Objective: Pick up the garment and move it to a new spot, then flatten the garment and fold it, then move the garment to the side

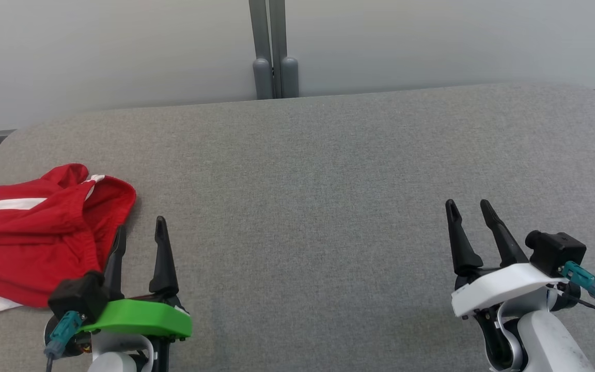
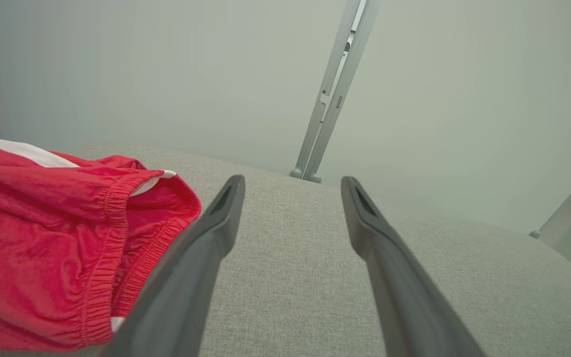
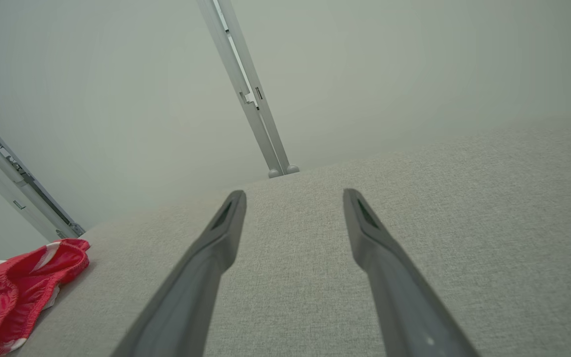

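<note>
So the red garment [image 1: 29, 232] sits in a crumpled heap at the far left edge of the grey table [image 1: 308, 181]. The left end effector [image 1: 140, 225] is right beside it and the right end effector [image 1: 468, 203] is well apart, both spread wide, holding nothing. Looks like thin, floppy, light cloth that'll sag however you lift it, so I'd pinch the gathered elastic waistband [image 2: 112, 218] nearest the left fingers.

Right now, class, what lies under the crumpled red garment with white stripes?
The grey fabric-covered surface carries the crumpled red garment with white stripes. Anything beneath its folds is covered and cannot be seen.
</note>
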